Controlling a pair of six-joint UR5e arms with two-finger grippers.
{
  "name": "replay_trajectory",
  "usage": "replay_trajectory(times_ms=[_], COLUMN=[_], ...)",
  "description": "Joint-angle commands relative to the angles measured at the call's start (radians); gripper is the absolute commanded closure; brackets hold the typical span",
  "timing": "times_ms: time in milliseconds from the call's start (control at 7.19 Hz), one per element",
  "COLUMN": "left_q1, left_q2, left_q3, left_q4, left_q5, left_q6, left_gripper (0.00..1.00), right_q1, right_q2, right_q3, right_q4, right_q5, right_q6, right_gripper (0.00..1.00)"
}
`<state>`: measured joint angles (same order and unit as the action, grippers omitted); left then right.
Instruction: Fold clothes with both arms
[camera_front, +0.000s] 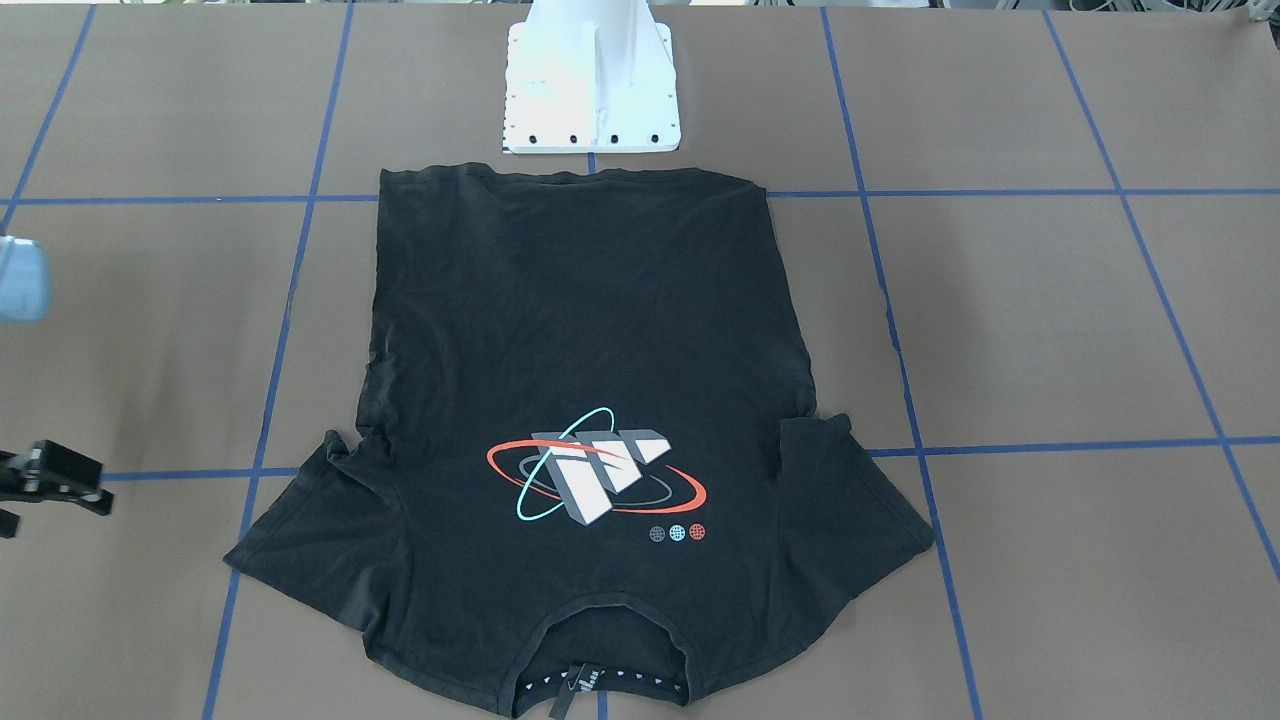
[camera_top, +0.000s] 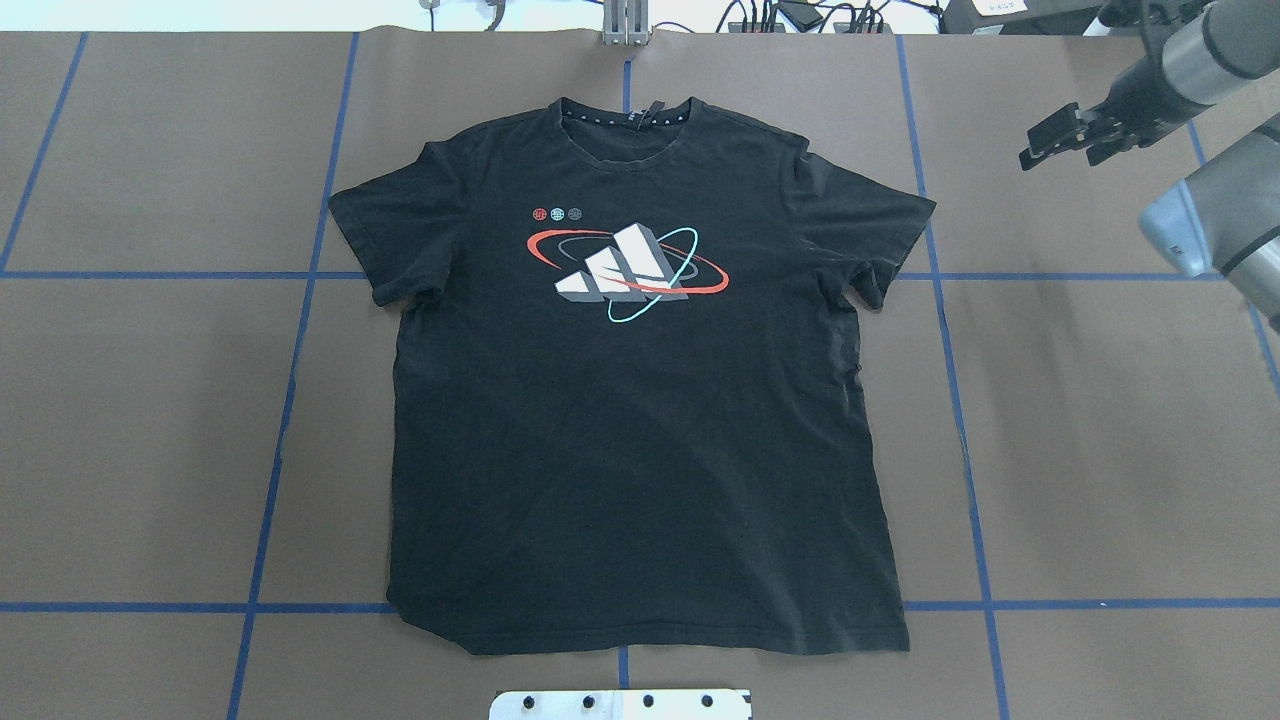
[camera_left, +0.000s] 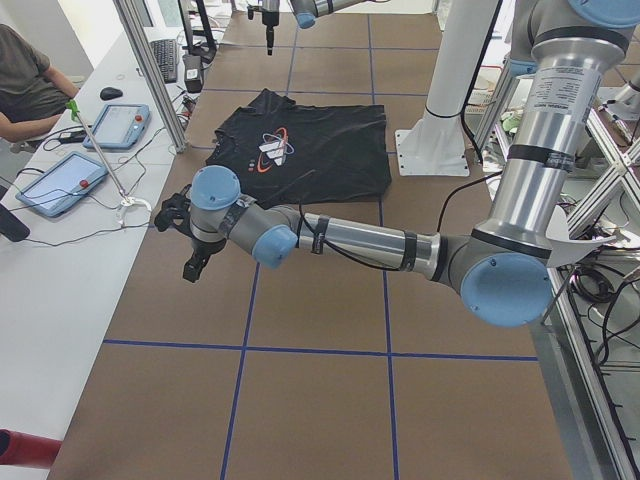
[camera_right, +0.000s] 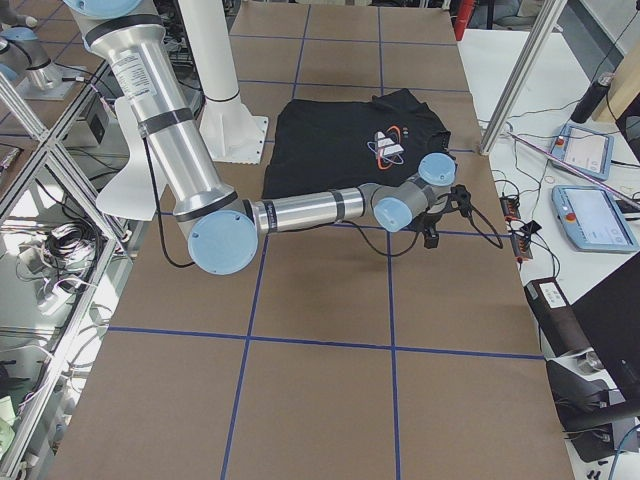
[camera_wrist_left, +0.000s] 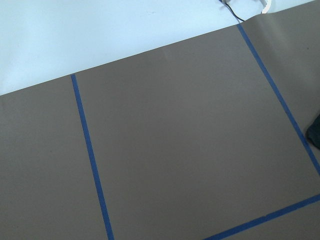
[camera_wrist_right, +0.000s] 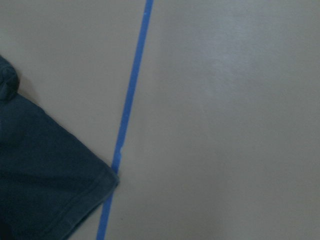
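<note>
Folding has not begun, going by how things lie: the black T-shirt is spread flat and face up in the middle of the brown worktop, with 0 folds visible in it. Its collar points away from the robot, its hem lies just short of the white pedestal base, and the orbit graphic is fully exposed. Both of the 2 sleeves are laid out to the sides, with only small wrinkles near the armpits. The right hand hangs off to the right of the shirt, near the right sleeve but apart from it; its wrist camera looks down on that sleeve's tip beside a blue tape line. Its fingers are wide apart. The left hand shows only in the side view, out past the shirt's left side and holding nothing that I can see; its fingers are wide apart. Everything is left to do: reaching the cloth, gripping it, and every fold.
</note>
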<state>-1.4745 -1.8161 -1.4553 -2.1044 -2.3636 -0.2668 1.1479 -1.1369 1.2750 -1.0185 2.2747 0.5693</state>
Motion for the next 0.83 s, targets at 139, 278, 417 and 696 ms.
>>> replay_trajectory(times_ms=[139,278,417,696], left_q1=[0.101,0.103,0.105,0.103], left_q2=[-0.015,-0.023,-0.028,-0.028], left_q3=[0.064,0.066,0.064,0.062], left_q4=[-0.308,-0.307,-0.307,-0.308], left_q5=[0.006,0.006,0.006,0.006], left_q6=[-0.398,-0.400,-0.402,-0.404], left_gripper=[0.00,0.00,0.00,0.00], right_q1=[-0.128,-0.138,-0.152,-0.159], right_q2=[0.126,0.147,0.154,0.163], right_q3=[-0.115,-0.143,-0.157,-0.193], right_q4=[0.094,0.095,0.095,0.095], right_q5=[-0.106,-0.113,-0.145,-0.155], right_q6=[0.027,0.026,0.026,0.023], right_gripper=[0.07,0.08,0.13,0.21])
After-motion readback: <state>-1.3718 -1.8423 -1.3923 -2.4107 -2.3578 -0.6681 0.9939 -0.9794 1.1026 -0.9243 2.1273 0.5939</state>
